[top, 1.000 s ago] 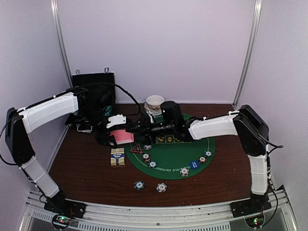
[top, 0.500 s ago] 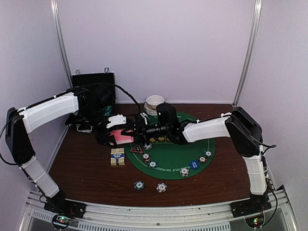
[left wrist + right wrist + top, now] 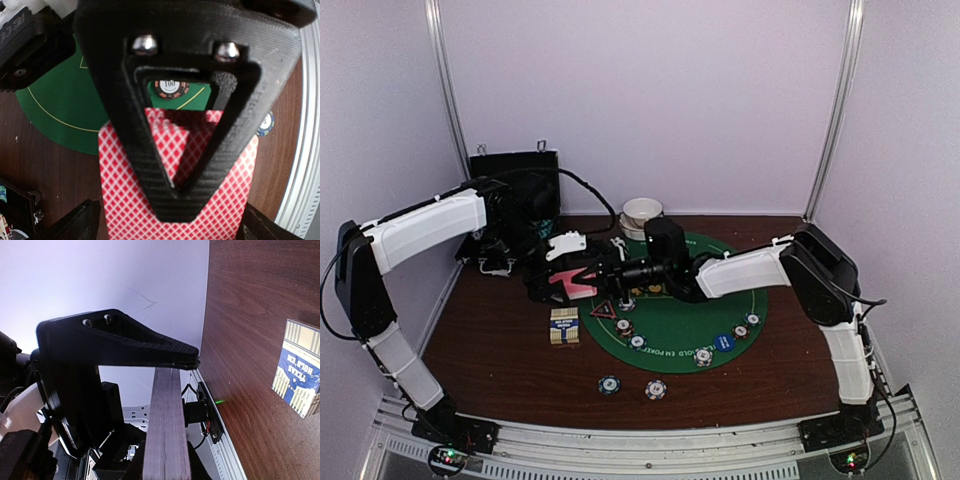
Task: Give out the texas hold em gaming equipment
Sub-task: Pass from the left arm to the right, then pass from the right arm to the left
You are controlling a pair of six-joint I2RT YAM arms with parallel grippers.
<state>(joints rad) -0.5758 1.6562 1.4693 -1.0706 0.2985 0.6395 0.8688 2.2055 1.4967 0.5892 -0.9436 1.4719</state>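
A stack of pink-backed playing cards [image 3: 576, 286] hangs above the table's left side, between my two grippers. My right gripper [image 3: 596, 275] is shut on the cards, and the right wrist view shows the stack's edge [image 3: 165, 430] pinched between its fingers. My left gripper [image 3: 558, 278] is open, its fingers spread either side of the cards [image 3: 125, 200] without pressing them. The right gripper's triangular finger [image 3: 125, 125] lies across the card backs. Stripe-edged chips [image 3: 624, 326] and a blue disc [image 3: 722, 341] sit on the green mat [image 3: 680, 305]. A red-rimmed triangle marker [image 3: 603, 309] lies at its left edge.
A card box [image 3: 564, 326] stands on the wood left of the mat, also seen as the card box [image 3: 300, 375] in the right wrist view. Two chips [image 3: 610, 384] lie in front of the mat. A black case [image 3: 515, 185] and white bowl [image 3: 642, 212] stand at the back.
My right gripper reached left and closed on the cards. My left gripper, shut on them before, has opened. The cards stay at about the same place.
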